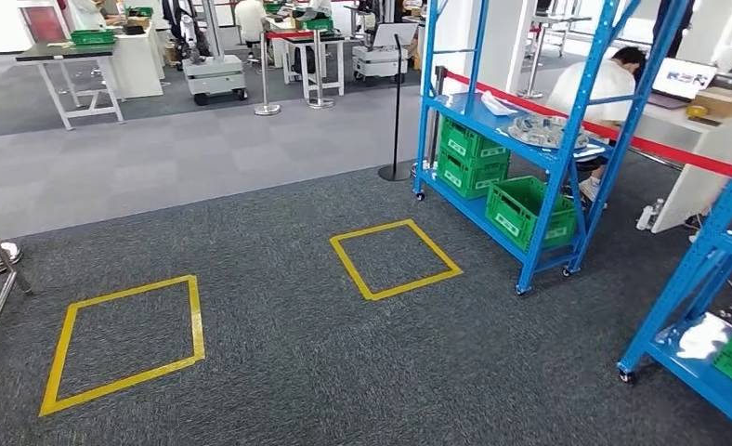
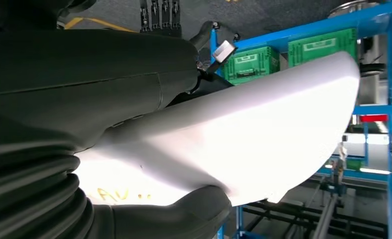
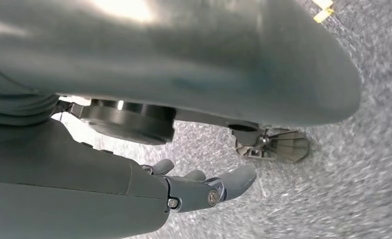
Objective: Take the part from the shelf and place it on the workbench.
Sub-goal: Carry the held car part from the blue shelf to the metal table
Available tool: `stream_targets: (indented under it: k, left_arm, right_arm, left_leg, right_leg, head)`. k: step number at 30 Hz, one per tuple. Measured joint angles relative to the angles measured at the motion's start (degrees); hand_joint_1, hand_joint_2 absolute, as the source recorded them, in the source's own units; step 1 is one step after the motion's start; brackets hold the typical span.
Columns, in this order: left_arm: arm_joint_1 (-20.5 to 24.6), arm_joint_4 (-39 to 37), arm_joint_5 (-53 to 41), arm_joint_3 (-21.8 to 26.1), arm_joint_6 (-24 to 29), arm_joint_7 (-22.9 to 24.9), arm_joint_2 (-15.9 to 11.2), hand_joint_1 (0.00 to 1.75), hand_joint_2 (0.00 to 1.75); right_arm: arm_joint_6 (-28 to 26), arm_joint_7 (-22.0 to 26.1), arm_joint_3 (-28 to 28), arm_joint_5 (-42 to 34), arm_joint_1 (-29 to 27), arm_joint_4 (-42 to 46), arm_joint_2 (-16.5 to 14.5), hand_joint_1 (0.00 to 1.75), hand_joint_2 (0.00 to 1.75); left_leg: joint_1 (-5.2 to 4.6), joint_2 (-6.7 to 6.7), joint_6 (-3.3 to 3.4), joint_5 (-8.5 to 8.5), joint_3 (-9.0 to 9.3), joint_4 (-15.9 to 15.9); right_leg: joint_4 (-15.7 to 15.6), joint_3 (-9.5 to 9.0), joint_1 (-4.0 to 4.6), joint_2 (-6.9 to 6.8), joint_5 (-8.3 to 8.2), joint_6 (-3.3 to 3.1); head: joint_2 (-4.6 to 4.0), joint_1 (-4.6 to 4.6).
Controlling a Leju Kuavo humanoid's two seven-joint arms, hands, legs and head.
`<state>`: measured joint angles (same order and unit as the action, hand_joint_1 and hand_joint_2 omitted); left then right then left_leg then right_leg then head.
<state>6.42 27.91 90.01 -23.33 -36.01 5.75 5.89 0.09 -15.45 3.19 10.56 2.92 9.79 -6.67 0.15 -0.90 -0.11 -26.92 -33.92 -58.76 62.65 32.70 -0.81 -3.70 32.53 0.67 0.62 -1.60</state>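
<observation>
The floor (image 1: 279,353) is dark, rough-piled carpet marked with squares of smooth yellow tape (image 1: 395,260). The shelf (image 1: 529,139) is blue-painted metal with a slight sheen; its crates (image 1: 525,212) are green moulded plastic. The right robot hand (image 3: 204,186) looks like matt grey plastic with small metal screws.

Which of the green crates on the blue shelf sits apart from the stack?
The open green crate nearest the camera on the bottom shelf; the other two are stacked farther back.

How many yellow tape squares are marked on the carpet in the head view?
2: one yellow tape square at the near left, the other further ahead, toward the blue shelf. Others may lie outside the frame.
</observation>
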Motion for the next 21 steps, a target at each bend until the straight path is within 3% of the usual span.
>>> stream_targets:
  k: [2,3,4,5,6,8,10,12,13,15,17,19,20,21]
  left_arm:
    - [0.21,-0.21,-0.01,0.01,0.05,0.00,0.18,1.75,1.75]
    - [0.27,-0.32,-0.01,0.01,0.13,0.01,0.24,1.75,1.75]
    - [0.27,-0.45,-0.01,0.01,0.21,0.02,0.26,1.75,1.75]
    - [0.27,-0.56,-0.01,0.01,0.29,0.03,0.25,1.75,1.75]
    - [0.27,-0.64,-0.01,0.01,0.34,0.04,0.24,1.75,1.75]
    - [0.33,-0.66,-0.01,0.01,0.34,0.03,0.28,1.75,1.75]
    - [0.40,-0.62,-0.01,0.01,0.35,-0.03,0.36,1.75,1.75]
    - [0.28,-0.60,-0.01,0.01,0.44,-0.40,0.40,1.75,1.75]
    - [0.11,-0.56,-0.01,0.01,0.52,-0.70,0.40,1.75,1.75]
    - [-0.13,-0.31,-0.01,0.01,0.80,-1.36,0.44,1.75,1.75]
    - [-0.17,0.09,-0.01,0.01,1.09,-1.89,0.63,1.75,1.75]
    - [-0.24,0.31,-0.01,0.01,1.28,-2.21,0.83,1.75,1.75]
    - [-0.30,0.39,-0.01,0.01,1.42,-2.41,0.89,1.75,1.75]
    - [-0.35,0.48,-0.01,0.01,1.60,-2.72,0.98,1.75,1.75]
  right_arm:
    - [0.00,0.04,0.00,0.04,-0.14,-0.02,-0.04,0.00,0.00]
    - [0.00,0.04,0.00,0.11,-0.27,-0.03,-0.04,0.00,0.00]
    - [-0.01,0.04,0.00,0.22,-0.36,-0.04,-0.04,0.00,0.00]
    - [-0.04,0.04,0.00,0.33,-0.37,-0.04,-0.04,0.00,0.00]
    - [-0.09,0.04,0.00,0.43,-0.32,-0.04,-0.04,0.00,0.00]
    - [-0.19,0.04,0.00,0.56,-0.12,-0.04,-0.04,0.00,0.00]
    - [-0.21,0.07,0.00,0.68,0.05,-0.04,-0.04,0.00,0.00]
    - [-0.19,0.08,0.00,0.98,0.24,-0.02,-0.06,0.00,0.00]
    - [-0.17,0.06,0.00,1.23,0.42,-0.01,-0.09,0.00,0.00]
    - [-0.10,0.06,-0.01,1.71,0.84,0.01,-0.13,0.00,0.00]
    - [-0.05,0.06,-0.02,1.95,1.07,0.01,-0.14,0.00,0.00]
    - [-0.04,0.06,-0.02,2.06,1.19,0.01,-0.11,0.00,0.00]
    - [-0.02,0.06,-0.03,2.13,1.35,0.01,-0.09,0.00,0.00]
    - [0.03,0.06,-0.04,2.28,1.54,0.01,-0.06,0.00,0.00]
  left_leg:
    - [0.00,1.45,0.40,0.16,-0.13,0.02]
    - [-0.05,2.29,0.49,0.19,-0.19,-0.06]
    - [-0.10,3.17,0.52,0.20,-0.24,-0.17]
    - [-0.12,4.03,0.52,0.20,-0.28,-0.31]
    - [-0.11,4.87,0.49,0.20,-0.29,-0.46]
    - [-0.13,6.39,0.19,0.16,-0.42,-0.80]
    - [-0.11,7.53,-0.48,0.26,-0.76,-0.93]
    - [0.00,8.38,-1.31,0.57,-1.13,-0.65]
    - [0.05,7.99,-1.63,0.57,-1.29,-0.72]
    - [-0.07,5.22,-2.12,-1.10,-2.60,-3.21]
    - [-0.04,2.29,-2.49,-4.70,-5.61,-9.75]
    - [0.17,1.62,-2.79,-6.79,-8.09,-15.37]
    - [0.27,1.43,-2.87,-6.33,-7.95,-15.48]
    - [0.35,1.08,-2.90,-4.98,-6.71,-13.44]
  right_leg:
    - [7.22,3.34,-0.06,2.86,3.46,0.09]
    - [10.57,5.08,-0.04,3.30,4.52,0.07]
    - [12.31,6.15,-0.01,3.50,4.53,0.01]
    - [11.86,6.18,-0.01,3.61,3.45,-0.08]
    - [9.26,5.14,-0.04,3.85,1.54,-0.22]
    - [1.69,1.79,-0.12,5.51,-1.91,-0.46]
    - [-2.26,0.11,-0.07,6.75,-2.99,-0.64]
    - [-2.56,0.11,0.09,6.18,-3.17,-1.11]
    - [-2.77,0.08,0.08,5.70,-3.38,-1.50]
    - [-3.27,-0.06,-0.04,4.52,-3.71,-2.35]
    - [-3.40,-0.07,0.09,3.02,-3.70,-2.81]
    - [-3.38,-0.04,0.18,1.34,-3.62,-2.86]
    - [-3.37,-0.04,0.19,0.53,-3.59,-2.83]
    - [-3.35,-0.10,0.18,-0.24,-3.53,-2.74]
  head:
    - [0.00,0.27]
    - [0.01,0.38]
    - [0.01,0.43]
    - [0.01,0.46]
    - [0.01,0.49]
    - [0.01,0.54]
    - [0.01,0.55]
    - [0.01,0.52]
    - [0.01,0.50]
    - [0.01,0.22]
    - [0.01,-0.08]
    - [0.01,-0.15]
    - [0.01,-0.20]
    - [0.00,-0.25]
